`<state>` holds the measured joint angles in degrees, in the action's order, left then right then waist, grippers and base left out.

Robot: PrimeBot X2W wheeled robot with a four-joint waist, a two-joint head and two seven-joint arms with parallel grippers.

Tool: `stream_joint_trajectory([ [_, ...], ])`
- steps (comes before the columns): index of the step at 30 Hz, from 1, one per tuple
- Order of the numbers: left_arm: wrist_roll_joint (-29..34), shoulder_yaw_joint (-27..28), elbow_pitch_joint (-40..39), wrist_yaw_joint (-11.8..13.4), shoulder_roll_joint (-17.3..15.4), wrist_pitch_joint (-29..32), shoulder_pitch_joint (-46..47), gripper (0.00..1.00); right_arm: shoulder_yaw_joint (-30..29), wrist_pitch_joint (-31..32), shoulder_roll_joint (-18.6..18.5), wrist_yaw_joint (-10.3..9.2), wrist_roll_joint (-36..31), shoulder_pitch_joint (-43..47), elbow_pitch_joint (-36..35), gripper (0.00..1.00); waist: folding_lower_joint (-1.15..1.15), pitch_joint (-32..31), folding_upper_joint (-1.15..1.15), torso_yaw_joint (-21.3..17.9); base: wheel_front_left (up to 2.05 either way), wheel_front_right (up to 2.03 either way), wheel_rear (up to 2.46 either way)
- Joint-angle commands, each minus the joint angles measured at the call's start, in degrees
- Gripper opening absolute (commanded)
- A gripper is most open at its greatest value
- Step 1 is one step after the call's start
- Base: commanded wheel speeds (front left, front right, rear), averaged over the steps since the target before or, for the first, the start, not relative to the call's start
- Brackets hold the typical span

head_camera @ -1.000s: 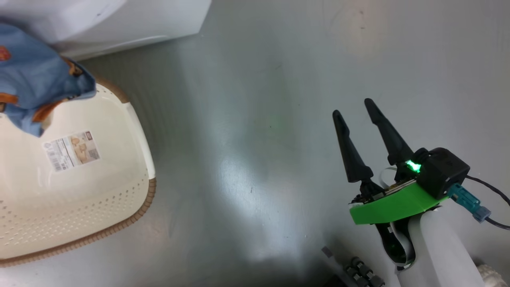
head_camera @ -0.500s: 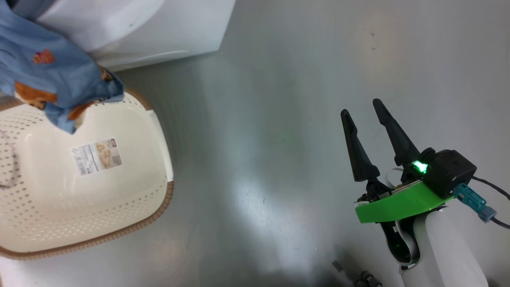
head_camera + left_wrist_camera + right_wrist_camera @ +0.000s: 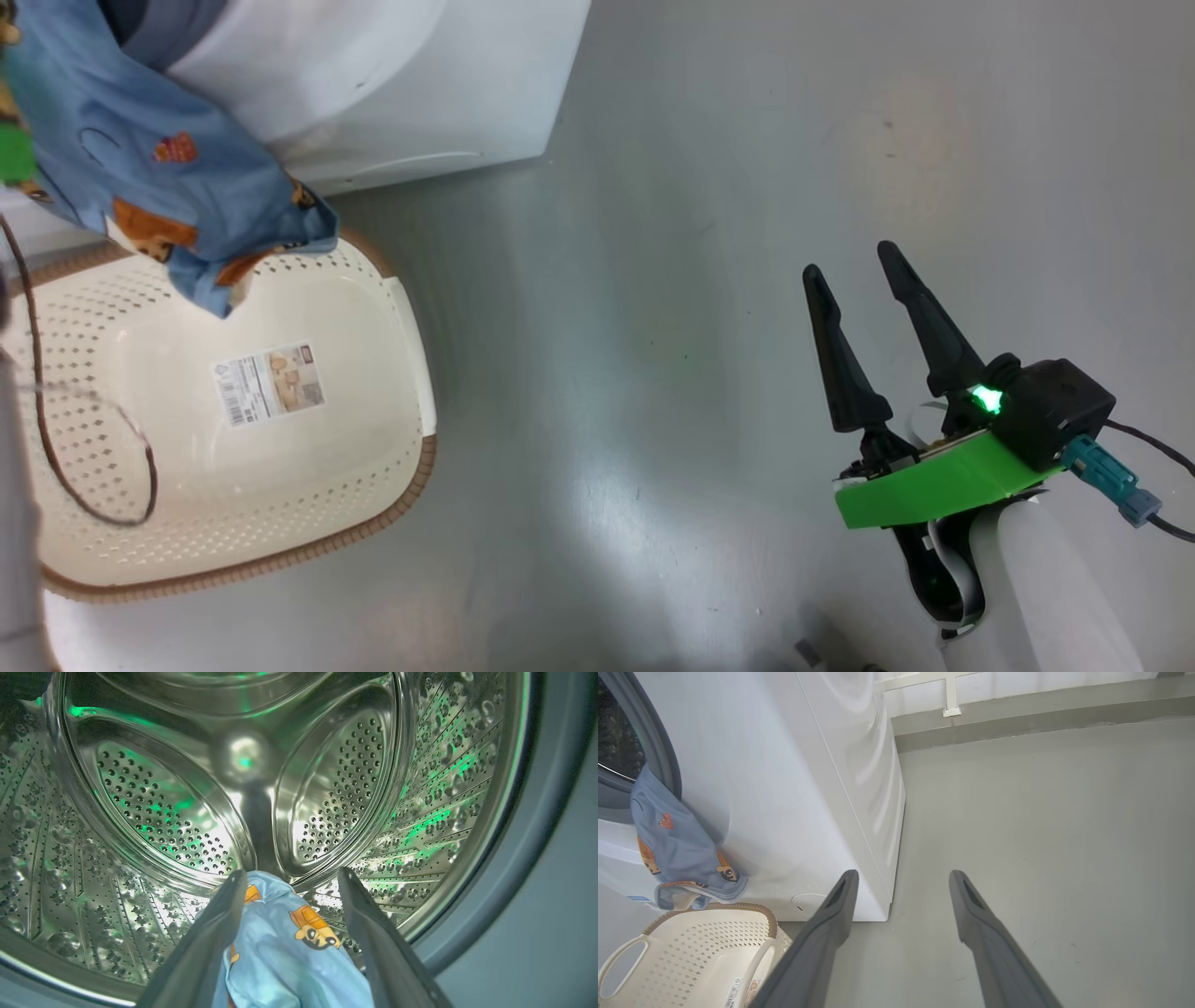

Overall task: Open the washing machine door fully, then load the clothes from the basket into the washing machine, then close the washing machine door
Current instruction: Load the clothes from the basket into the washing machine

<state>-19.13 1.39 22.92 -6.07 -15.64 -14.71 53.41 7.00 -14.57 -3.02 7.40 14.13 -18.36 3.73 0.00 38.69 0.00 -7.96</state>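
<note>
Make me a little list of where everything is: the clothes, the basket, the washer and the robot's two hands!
clothes: blue, bear-printed, draped out of the washer's mouth, hanging above the basket
basket: on the floor by the washer, looks empty apart from a label
drum: steel, one end of the clothes just inside its mouth
left gripper: at the drum's mouth, fingers apart, clothes between them
right gripper: over the floor, fingers apart, holding nothing

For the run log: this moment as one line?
left pincer: open, at drum, clothes between its fingers | clothes: tail hangs outside above basket | right pincer: open, above floor
</note>
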Motion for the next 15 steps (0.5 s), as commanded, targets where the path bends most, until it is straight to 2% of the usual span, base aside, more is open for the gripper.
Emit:
stream_joint_trajectory([
  [1,0.99,1.88,-3.03,0.08,-2.05,-0.29,-2.86,1.0,1.47,-0.43,0.14,0.09,-0.3,2.59,-1.11,1.0,0.0,-0.51,0.0,0.29,0.0,0.0,0.0],
  [15,3.86,6.4,-14.59,0.34,4.05,-0.29,-19.48,1.0,1.57,-0.43,0.14,0.09,-0.5,2.6,-1.19,1.0,0.0,-1.02,0.0,0.74,0.0,0.0,0.0],
])
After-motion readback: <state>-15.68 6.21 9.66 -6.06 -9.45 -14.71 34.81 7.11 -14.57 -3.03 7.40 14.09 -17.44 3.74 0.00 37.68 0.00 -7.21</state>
